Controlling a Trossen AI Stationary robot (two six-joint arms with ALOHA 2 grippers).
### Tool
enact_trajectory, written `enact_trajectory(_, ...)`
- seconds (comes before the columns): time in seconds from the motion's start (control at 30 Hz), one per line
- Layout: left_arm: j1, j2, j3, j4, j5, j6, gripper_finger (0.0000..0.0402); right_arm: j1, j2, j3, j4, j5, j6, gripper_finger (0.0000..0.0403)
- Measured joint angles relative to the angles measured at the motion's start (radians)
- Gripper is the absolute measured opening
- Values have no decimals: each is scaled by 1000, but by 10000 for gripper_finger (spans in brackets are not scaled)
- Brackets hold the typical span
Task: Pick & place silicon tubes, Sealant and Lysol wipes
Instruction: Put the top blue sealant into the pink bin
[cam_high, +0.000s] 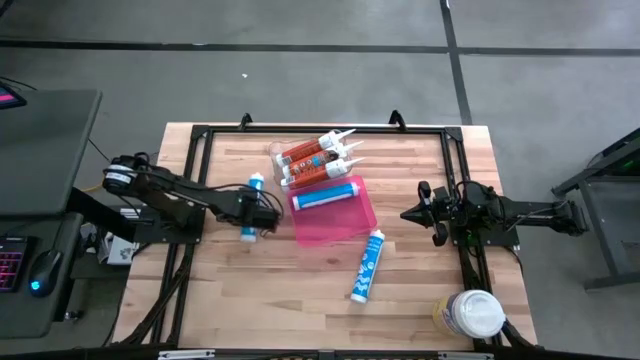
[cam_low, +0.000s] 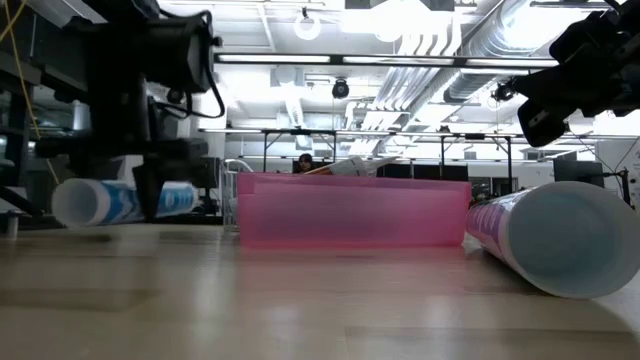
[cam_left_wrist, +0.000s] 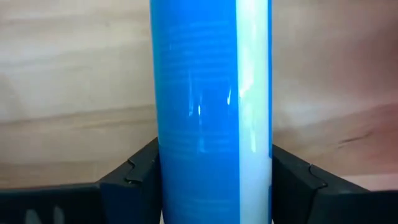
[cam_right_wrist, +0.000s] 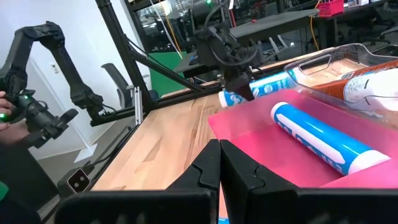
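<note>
**Lifting the blue tube beside the pink tray**

My left tool (cam_high: 250, 207) sat low over the worktop (cam_high: 240, 290), its two fingers standing on either side of a blue-and-white sealant tube (cam_high: 251, 205) held just off the worktop, left of the pink tray (cam_high: 345, 226). In my left wrist view the tube (cam_left_wrist: 211, 112) filled the space between both fingers, touching or nearly so; I judged the grasp as gripping it, and the tube was already a little off the wood.

My right tool (cam_high: 412, 214) waited to the right of the tray, fingers pressed together on nothing.

One blue tube (cam_high: 327, 194) already lay in the pink tray, and red-and-white silicone tubes (cam_high: 312, 160) filled the clear tray (cam_high: 280, 152) behind it. Another blue-and-white tube (cam_high: 367, 265) lay loose on the worktop in front of the tray, and the Lysol wipes canister (cam_high: 470, 313) stood upright at the near right corner.

To do this step well, I would hold the tube near its middle so it stays level, lift straight up before swinging right, and clear the tray's wall so I don't shove the tray or the tube inside it.
</note>
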Motion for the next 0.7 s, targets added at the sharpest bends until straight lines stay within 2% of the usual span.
enact_trajectory(0.17,0,-74,2,-41,-98,-10,194,0,0,0,-1,0,0,1)
enact_trajectory(0.37,0,-220,3,-126,-234,-23,194,0,0,0,-1,0,0,1)
enact_trajectory(0.7,-71,-462,4,-123,-487,147,194,0,0,0,-2,0,0,1)
